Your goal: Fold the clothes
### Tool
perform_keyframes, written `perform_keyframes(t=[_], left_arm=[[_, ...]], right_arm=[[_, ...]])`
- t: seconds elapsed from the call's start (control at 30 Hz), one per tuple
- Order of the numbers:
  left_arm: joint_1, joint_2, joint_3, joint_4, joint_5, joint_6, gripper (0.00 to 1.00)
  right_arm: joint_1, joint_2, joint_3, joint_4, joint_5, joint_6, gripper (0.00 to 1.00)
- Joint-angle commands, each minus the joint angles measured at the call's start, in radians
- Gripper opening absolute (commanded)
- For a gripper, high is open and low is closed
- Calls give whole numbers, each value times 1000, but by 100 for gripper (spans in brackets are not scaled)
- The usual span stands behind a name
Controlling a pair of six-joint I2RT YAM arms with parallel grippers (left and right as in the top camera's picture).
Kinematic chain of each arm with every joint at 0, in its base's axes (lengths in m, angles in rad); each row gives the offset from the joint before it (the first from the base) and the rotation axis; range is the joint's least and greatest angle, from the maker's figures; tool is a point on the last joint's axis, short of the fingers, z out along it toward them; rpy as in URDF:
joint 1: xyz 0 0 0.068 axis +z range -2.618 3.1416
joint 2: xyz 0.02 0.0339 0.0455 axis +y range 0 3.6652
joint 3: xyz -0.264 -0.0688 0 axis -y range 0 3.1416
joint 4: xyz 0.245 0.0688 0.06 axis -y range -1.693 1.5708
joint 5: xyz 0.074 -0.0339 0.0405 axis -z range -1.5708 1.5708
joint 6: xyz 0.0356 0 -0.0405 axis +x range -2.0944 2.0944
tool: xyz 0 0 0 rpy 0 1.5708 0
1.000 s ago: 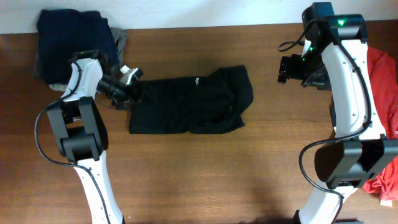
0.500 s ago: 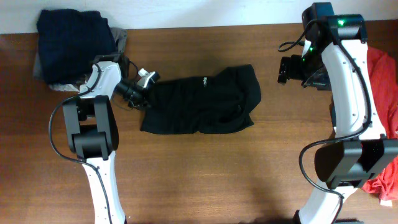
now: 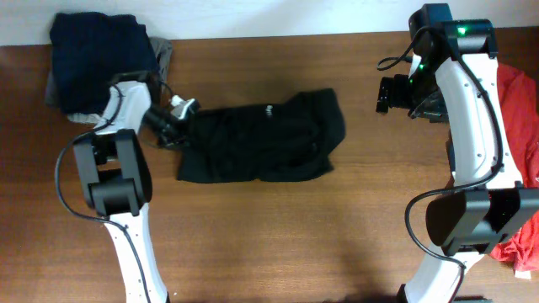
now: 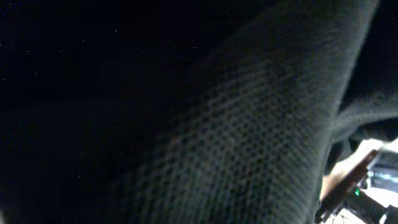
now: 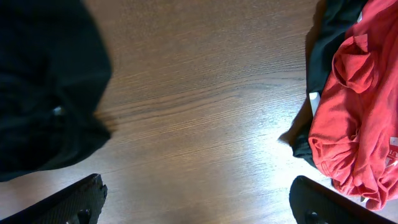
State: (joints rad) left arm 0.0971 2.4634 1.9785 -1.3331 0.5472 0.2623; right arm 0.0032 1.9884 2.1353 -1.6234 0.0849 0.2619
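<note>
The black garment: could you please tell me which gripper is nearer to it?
Left. The left gripper is at the black garment's left edge; the right gripper hangs apart, up to its right.

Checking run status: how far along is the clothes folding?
Done: navy garment stacked at the far-left corner. In hand: left gripper at the left edge of the partly folded black garment; grip unclear. Left: red garment heaped; right gripper open, idle.
</note>
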Motion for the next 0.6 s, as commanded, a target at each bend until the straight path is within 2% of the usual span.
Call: perform_keyframes(t=[0.0, 0.03, 0.07, 0.1, 0.13, 0.17, 0.37, 0.47, 0.5, 0.57], left_arm=[[66, 36, 53, -20, -137, -26, 1], [73, 36, 60, -26, -137, -26, 7], [80, 36, 68, -34, -137, -26, 22], [87, 36, 70, -40, -138, -26, 59], [87, 36, 69, -41, -139, -26, 70], [87, 36, 69, -42, -148, -26, 74], [84, 32, 119, -91, -163, -25, 83], [82, 24, 185, -147, -163, -26, 87], [82, 15, 237, -183, -163, -27, 91], [82, 2, 289, -214, -163, -29, 93]], right_arm=[[3, -18, -3, 0, -18, 5, 99], [3, -17, -3, 2, -29, 5, 99], [3, -17, -3, 6, -42, 5, 99], [5, -16, -4, 14, -56, 5, 99], [10, -16, -4, 20, -55, 5, 99], [12, -14, -4, 25, -56, 5, 99], [53, 14, -15, 97, -124, 5, 99], [78, 25, -60, 180, -153, 5, 99], [88, 30, -101, 242, -201, 5, 99], [95, 32, -158, 317, -272, 4, 99]])
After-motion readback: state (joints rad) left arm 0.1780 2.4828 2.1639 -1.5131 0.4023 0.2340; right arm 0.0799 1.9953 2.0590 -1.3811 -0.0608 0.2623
